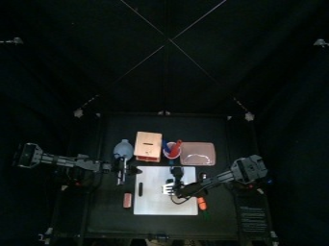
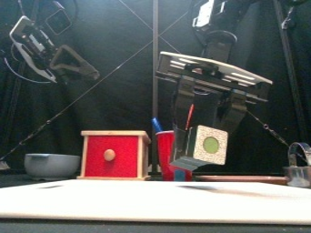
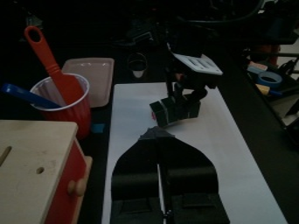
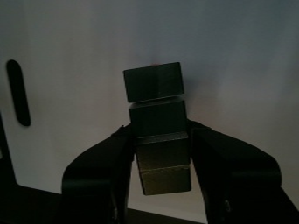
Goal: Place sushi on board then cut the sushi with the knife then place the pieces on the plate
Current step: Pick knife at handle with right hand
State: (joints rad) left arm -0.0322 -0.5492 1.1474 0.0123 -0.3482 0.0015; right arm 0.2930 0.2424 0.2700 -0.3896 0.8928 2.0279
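The right claw [image 4: 158, 131] is clamped on the sushi roll [image 2: 210, 144], its two jaws pressing the roll's sides near the middle of its row of dark blocks. In the front view the roll hangs right of centre, tilted, with its white end face and green core turned toward the camera. It sits a little above the white board [image 1: 157, 204], not touching it, with a shadow under it. In the top view this claw is over the board's upper part, near the middle of the desk [image 1: 110, 207]. The left claw [image 3: 158, 133] is narrow, its jaws drawn together with nothing between them. It hovers at the board's left side, pointing toward the roll. Behind the board, from left to right in the front view, stand a blue-grey bowl [image 2: 51, 165], a wooden box [image 2: 113, 155] with a red drawer front, and a red cup [image 3: 61, 105]. The cup holds the red knife [image 3: 45, 54] and the blue knife [image 3: 21, 91], both handle-up. The pink plate [image 3: 89, 73] lies flat just beyond the cup with nothing on it.
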